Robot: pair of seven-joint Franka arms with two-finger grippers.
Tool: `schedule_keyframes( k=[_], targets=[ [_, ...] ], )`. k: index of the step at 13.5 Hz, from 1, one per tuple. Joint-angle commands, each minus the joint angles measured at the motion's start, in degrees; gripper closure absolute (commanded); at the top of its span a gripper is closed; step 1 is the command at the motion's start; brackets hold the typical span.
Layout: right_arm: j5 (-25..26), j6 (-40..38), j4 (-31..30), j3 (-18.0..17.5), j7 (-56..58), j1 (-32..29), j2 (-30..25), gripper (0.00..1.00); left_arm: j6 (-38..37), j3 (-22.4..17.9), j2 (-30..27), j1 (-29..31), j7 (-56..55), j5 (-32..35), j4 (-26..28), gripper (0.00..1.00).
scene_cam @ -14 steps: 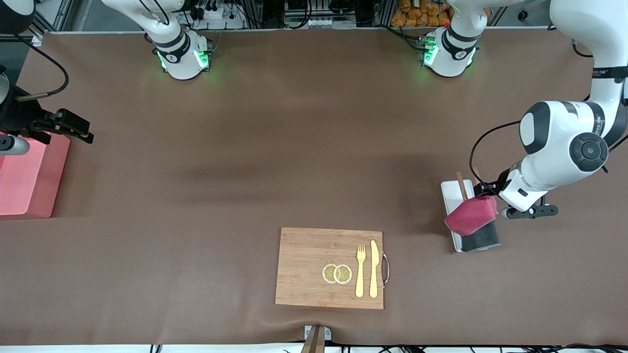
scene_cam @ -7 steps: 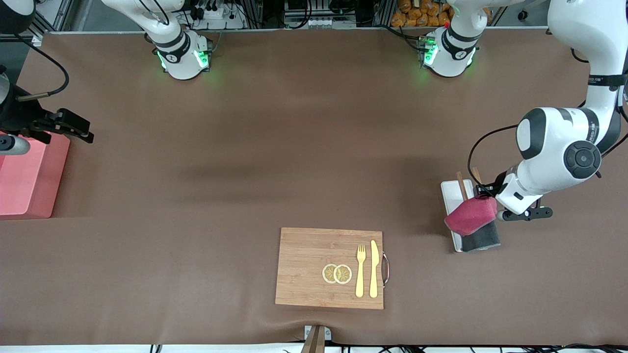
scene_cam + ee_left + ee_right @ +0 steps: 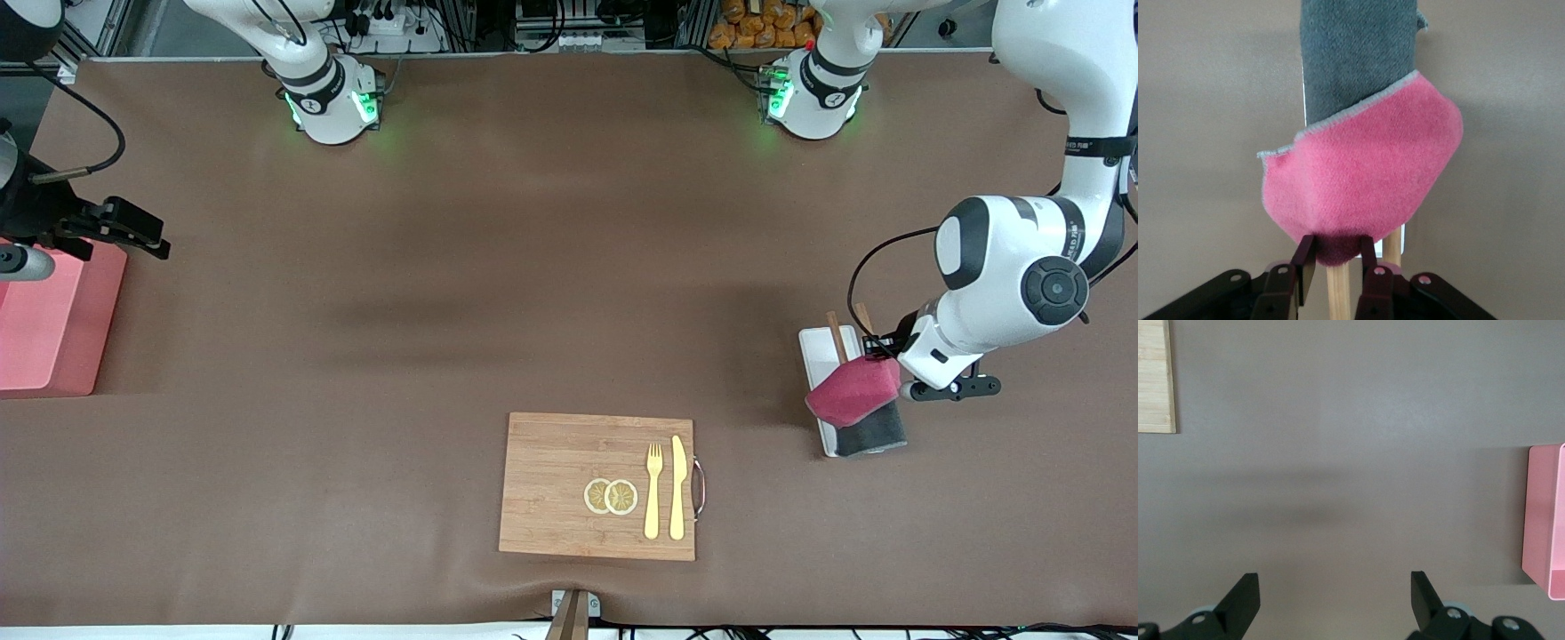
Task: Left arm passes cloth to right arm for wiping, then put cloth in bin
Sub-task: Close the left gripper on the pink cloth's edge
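Note:
The cloth (image 3: 852,392) is crimson-pink with a dark grey part (image 3: 873,436). It lies over the nearer end of a white oblong tray (image 3: 820,348), toward the left arm's end of the table. My left gripper (image 3: 883,360) is closing on the cloth's pink corner. In the left wrist view the fingers (image 3: 1305,252) stand apart on either side of the pink fold (image 3: 1365,180), and the grey part (image 3: 1358,53) trails onto the tray. My right gripper (image 3: 135,229) waits open and empty (image 3: 1335,593) beside the salmon-pink bin (image 3: 44,329), which also shows in the right wrist view (image 3: 1543,520).
A wooden board (image 3: 551,480) near the front edge carries two lemon slices (image 3: 611,496), a fork (image 3: 653,489) and a knife (image 3: 678,487). Wooden chopsticks (image 3: 836,333) lie on the white tray. The board's corner shows in the right wrist view (image 3: 1155,377).
The left arm's elbow and wrist shifted slightly toward the tray a second ago and have since held still. The cloth stays in the same place, not yet pinched. The right arm has not moved.

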State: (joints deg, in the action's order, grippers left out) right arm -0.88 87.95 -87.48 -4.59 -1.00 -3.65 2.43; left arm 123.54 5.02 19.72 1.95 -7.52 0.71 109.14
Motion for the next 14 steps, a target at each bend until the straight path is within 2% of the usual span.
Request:
schedule_keyframes(
  k=[1, 3, 4, 9, 14],
  targets=[
    [-0.7, -0.7, 0.6, -0.3, -0.5, -0.6, 0.2, 0.0, 0.1, 0.2, 0.8, 0.2, 0.1, 1.5, -1.1, 0.67],
    [-0.7, -0.7, 0.6, -0.3, -0.4, -0.6, 0.2, 0.0, 0.1, 0.2, 0.8, 0.2, 0.1, 1.4, -1.1, 0.81],
    [-0.7, -0.7, 0.6, -0.3, -0.4, -0.6, 0.2, 0.0, 0.1, 0.2, 0.8, 0.2, 0.0, 1.4, -1.1, 0.82],
    [-0.7, -0.7, 0.7, -0.3, -0.4, -0.7, 0.2, 0.0, 0.1, 0.2, 0.7, 0.2, -0.1, 1.4, -1.1, 1.0],
    [-0.7, -0.7, 0.7, -0.3, -0.4, -0.6, 0.2, 0.0, -1.3, 0.9, -4.2, -0.1, 0.0, 0.8, -1.6, 1.0]
  ],
)
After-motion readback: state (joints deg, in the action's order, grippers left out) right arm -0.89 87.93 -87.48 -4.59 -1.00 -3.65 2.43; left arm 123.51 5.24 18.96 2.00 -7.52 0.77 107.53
